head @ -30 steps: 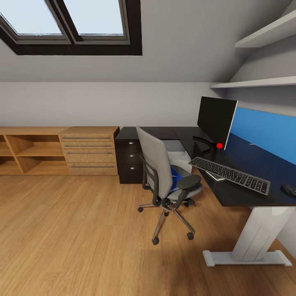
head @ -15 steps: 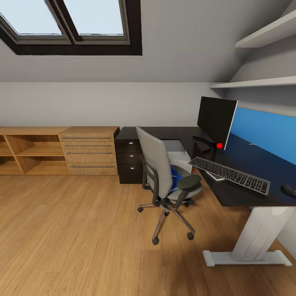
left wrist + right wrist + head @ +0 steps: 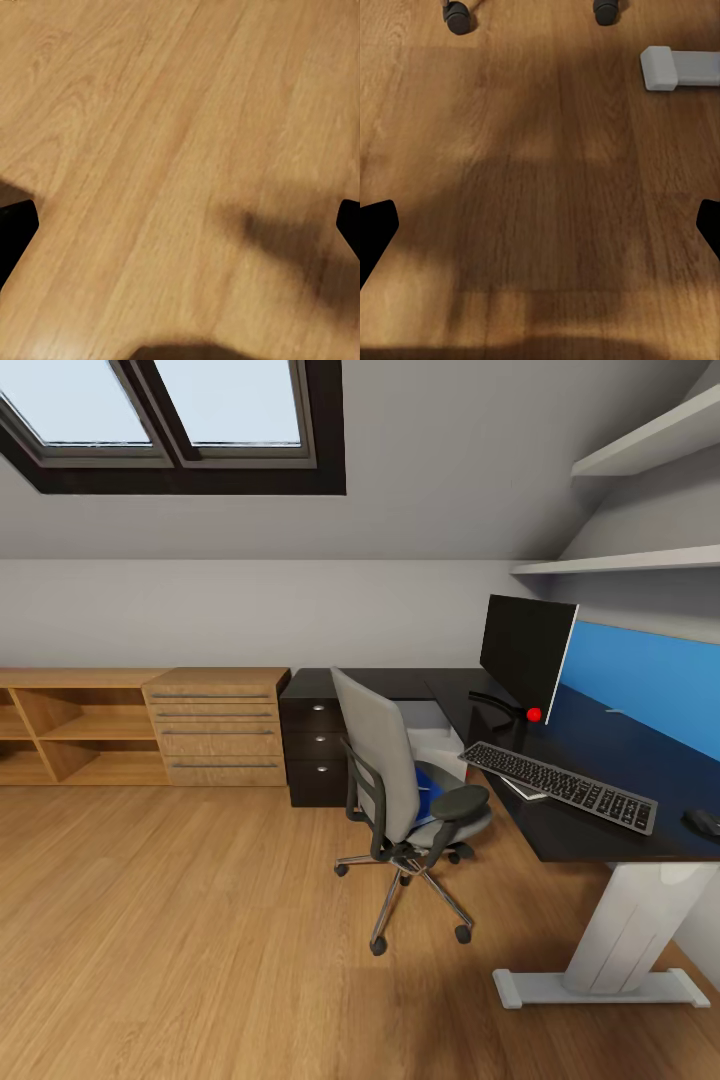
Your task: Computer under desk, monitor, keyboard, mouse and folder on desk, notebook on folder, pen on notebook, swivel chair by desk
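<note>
the swivel chair (image 3: 405, 800) is parked on the wood floor (image 3: 200, 940) just off the inner corner of the desk (image 3: 590, 780), seat turned toward it, and a bit of the bright blue folder (image 3: 430, 792) can be spotted on the seat behind the armrest. on the black desk top the monitor (image 3: 525, 650) is stood upright in front of the blue back panel (image 3: 650, 675), with the keyboard (image 3: 557, 785) laid diagonally in front of it and the mouse (image 3: 702, 821) set near the keyboard's far end at the picture's edge. something thin and pale is tucked under the keyboard's front edge, can't be made out properly. the light-grey computer (image 3: 435, 735) is seen under the desk behind the chair. a light-wood drawer chest (image 3: 218, 725) is placed beside the black drawers (image 3: 315, 750). in the wrist views the left gripper (image 3: 180, 225) and right gripper (image 3: 540, 225) are both held spread wide over bare floor, nothing between the fingers; two castors (image 3: 457, 15) and a white desk foot (image 3: 679, 67) are caught in the right wrist view.
</note>
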You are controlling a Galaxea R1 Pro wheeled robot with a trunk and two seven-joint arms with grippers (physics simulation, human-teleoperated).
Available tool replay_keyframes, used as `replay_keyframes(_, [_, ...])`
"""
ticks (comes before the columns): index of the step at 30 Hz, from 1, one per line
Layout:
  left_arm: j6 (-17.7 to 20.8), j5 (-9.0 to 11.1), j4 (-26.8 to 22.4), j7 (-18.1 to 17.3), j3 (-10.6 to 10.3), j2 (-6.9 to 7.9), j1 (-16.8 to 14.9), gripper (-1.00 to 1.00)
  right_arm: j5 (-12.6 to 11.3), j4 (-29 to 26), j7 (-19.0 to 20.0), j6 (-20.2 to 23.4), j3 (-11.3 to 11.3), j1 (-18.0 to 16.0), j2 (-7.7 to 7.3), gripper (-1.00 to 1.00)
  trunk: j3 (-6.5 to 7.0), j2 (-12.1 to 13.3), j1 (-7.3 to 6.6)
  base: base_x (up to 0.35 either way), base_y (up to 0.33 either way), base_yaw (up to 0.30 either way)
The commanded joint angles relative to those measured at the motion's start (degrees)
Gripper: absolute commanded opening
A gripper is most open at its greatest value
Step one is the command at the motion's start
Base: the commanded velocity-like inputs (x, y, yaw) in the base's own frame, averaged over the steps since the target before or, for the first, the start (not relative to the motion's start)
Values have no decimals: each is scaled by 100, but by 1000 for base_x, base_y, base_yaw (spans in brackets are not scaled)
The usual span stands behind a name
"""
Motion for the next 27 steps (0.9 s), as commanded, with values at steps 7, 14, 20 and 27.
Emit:
replay_keyframes(7, [-19, -25, -1, 19, 19, -4, -2, 100, 15, 1, -40, -12, 20, -3, -1, 100, -5, -2, -1, 0, 0, 0])
replay_keyframes(14, [-16, -24, -1, 24, 19, -4, -4, 100, 15, -4, -40, -12, 20, -3, -1, 100, -5, -2, -1, 0, 0, 0])
replay_keyframes(20, [-14, -46, -44, 73, -41, -28, -4, 100, 15, -10, -40, -12, 19, -3, -6, 100, -5, -2, -1, 0, 0, 0])
replay_keyframes(27, [50, -265, -658, 1051, -498, -58, -2, 100, 15, -76, -40, -5, 17, -5, 12, 100, -5, -2, -1, 0, 0, 0])
